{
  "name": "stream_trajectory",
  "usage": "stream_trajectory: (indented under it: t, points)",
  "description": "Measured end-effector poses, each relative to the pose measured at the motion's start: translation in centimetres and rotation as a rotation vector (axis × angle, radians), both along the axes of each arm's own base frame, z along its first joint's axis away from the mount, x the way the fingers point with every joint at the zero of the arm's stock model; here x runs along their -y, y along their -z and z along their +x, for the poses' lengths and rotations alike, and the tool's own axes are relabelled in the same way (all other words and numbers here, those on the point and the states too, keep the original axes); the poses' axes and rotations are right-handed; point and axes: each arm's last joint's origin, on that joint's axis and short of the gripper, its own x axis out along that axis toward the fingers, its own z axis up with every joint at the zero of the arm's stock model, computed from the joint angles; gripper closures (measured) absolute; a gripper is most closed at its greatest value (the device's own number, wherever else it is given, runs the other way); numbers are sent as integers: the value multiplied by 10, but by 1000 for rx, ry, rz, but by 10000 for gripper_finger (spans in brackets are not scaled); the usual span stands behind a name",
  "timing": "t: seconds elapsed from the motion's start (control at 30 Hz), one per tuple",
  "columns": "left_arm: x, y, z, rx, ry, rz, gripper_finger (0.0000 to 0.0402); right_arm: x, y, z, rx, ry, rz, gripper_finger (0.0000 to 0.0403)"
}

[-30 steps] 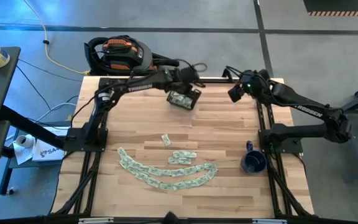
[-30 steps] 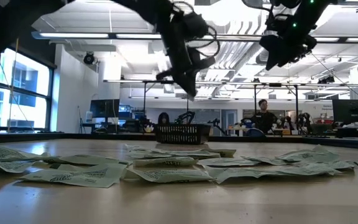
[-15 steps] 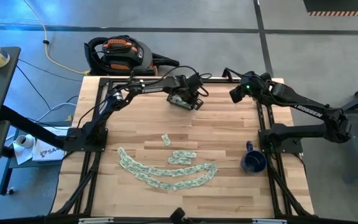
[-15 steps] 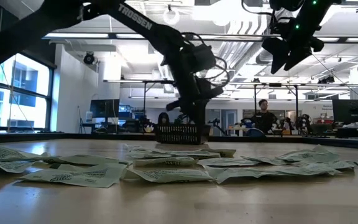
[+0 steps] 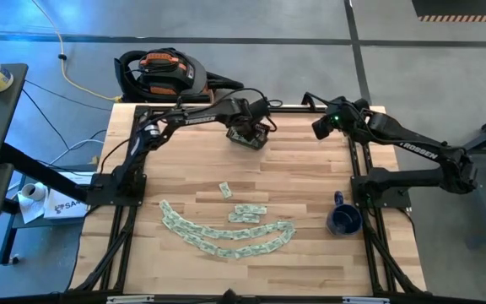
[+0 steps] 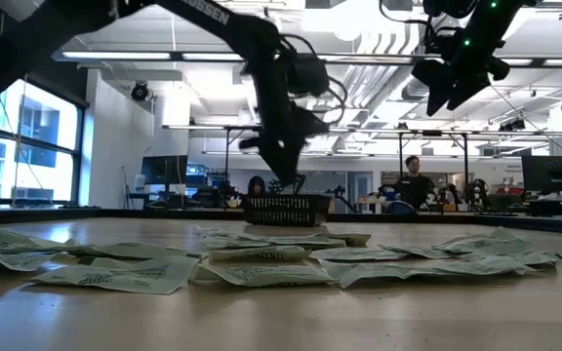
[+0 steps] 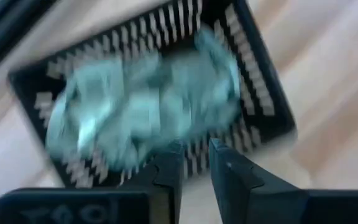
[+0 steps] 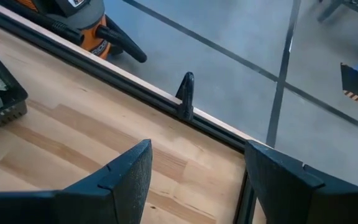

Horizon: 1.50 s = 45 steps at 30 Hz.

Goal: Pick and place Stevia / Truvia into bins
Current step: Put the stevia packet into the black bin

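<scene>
The dark slatted basket stands at the far middle of the table and holds several pale green sachets. My left gripper hangs just above the basket's rim, pointing steeply down. Its fingers stand a little apart, with nothing between them. Many more sachets lie flat in a curved row near the table's front, and a single one lies closer to the middle. My right gripper is open and raised over the far right corner.
A dark blue mug stands near the table's right edge. An orange and black vacuum lies on the floor beyond the far edge. Bare wood lies between the basket and the row of sachets. People stand in the room behind the table.
My left gripper has sunk from well above the basket to just over its rim and has tipped more steeply downward. Over the last half second it has shifted slightly toward the table's left.
</scene>
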Motion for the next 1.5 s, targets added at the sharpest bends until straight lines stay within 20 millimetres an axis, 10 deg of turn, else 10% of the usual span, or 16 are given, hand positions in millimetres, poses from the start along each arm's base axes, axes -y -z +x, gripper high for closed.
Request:
stream_trajectory:
  t: [0.2, 0.7, 1.07, 1.5]
  points:
    - [45, -16, -16, -167, 82, -75, 280, 2, 4, 3, -27, -119, 70, 157]
    - [171, 24, -26, -250, -551, -214, 280, 15, 18, 19, -89, -289, 154, 157]
    - [191, 24, -38, -286, -784, -108, 277, 15, 16, 23, -55, -399, 154, 157]
    - [137, -24, -50, 22, -661, -127, 277, 14, 15, 24, -61, -462, 162, 157]
